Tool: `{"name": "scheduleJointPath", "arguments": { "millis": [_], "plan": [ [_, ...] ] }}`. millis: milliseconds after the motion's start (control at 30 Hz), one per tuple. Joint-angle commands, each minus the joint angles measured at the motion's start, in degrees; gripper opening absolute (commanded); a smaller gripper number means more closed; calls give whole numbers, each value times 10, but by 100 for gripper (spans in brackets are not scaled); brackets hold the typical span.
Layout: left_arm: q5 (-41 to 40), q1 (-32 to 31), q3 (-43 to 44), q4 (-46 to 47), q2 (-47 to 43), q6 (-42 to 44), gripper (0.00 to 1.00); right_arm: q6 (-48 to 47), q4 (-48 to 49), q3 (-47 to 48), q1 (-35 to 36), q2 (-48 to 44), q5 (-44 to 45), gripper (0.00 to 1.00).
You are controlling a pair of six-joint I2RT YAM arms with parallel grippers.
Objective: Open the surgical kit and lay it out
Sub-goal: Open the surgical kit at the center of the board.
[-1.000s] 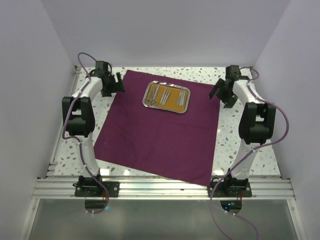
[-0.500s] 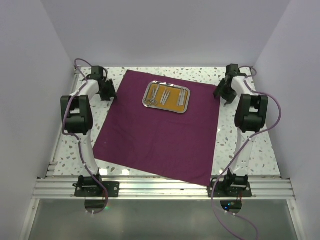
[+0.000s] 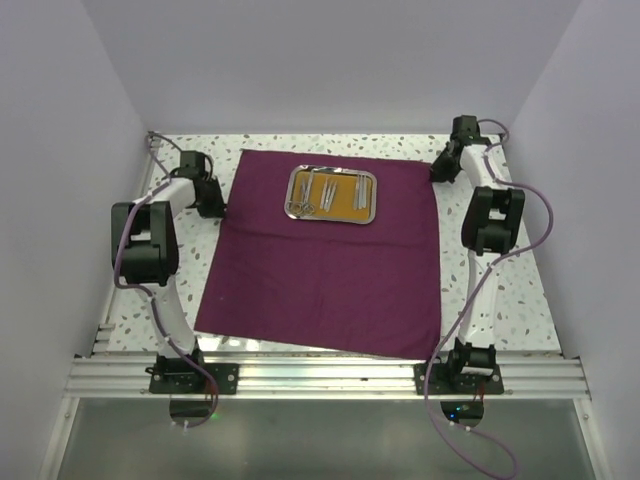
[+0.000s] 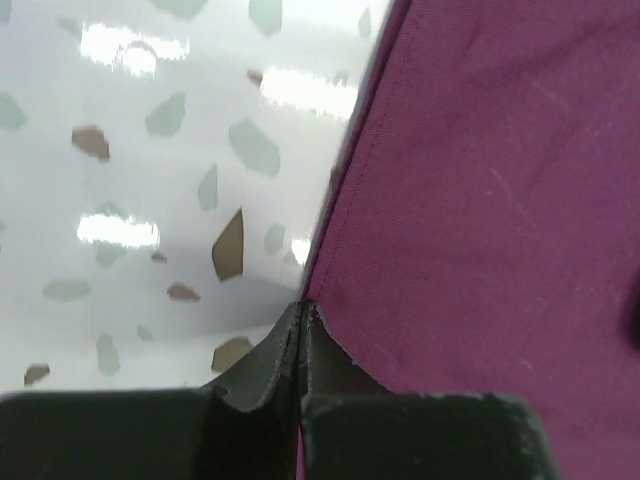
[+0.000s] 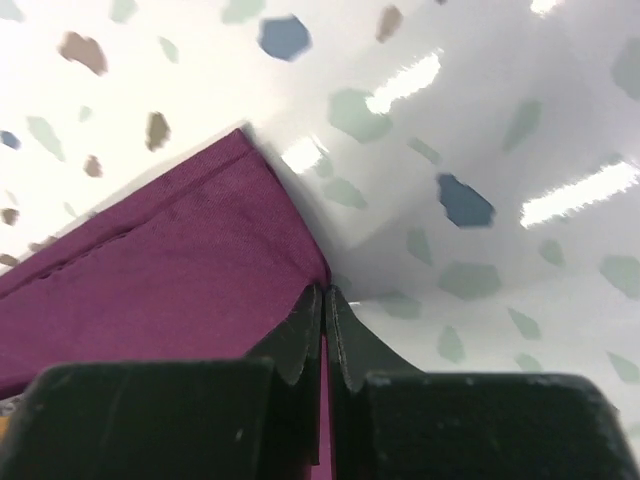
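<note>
A: Both arms reach far: left end effector (image 4: pixel 302 312) and right end effector (image 5: pixel 325 296) clamp the dark purple cloth wrap (image 3: pixel 320 270) at 10 and 2 o'clock.
B: The rounded steel tray (image 3: pixel 376 196), at 12 o'clock on it, holds thin silver instruments (image 3: pixel 312 193).

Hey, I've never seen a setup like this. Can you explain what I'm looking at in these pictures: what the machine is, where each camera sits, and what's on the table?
You are looking at two white robot arms, bolted at the near edge of a speckled white table. The wide picture looks down from above and behind them. The two close-ups come from cameras on the wrists, which is why black fingers fill the bottom of each.

A dark purple cloth lies spread flat. On its far part sits a small steel tray with an orange-brown liner, holding thin silver instruments.

The left gripper is shut on the cloth's left edge. The right gripper is shut on its right edge, near the far corner.
</note>
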Motion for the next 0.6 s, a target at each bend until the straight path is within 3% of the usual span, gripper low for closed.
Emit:
{"name": "scheduleJointPath", "arguments": {
  "millis": [0,167,267,300,333,400,567],
  "plan": [
    [-17,1,-53,-25,-33,6,0,17,-14,33,9,76,-30,0],
    [-39,2,-69,-33,-51,12,0,30,-28,104,10,108,-31,0],
    [-48,2,-45,-44,-45,12,40,24,-37,122,10,110,-38,4],
    [-49,1,-36,-46,-43,11,58,20,-37,121,9,107,-40,39],
    [-53,2,-18,-46,-41,10,63,16,-31,111,9,91,-40,61],
    [-57,1,19,-53,-38,8,68,4,-29,101,8,72,-29,85],
    [-63,1,110,-75,-14,3,68,-7,-33,113,5,11,-6,86]
  ]
}}
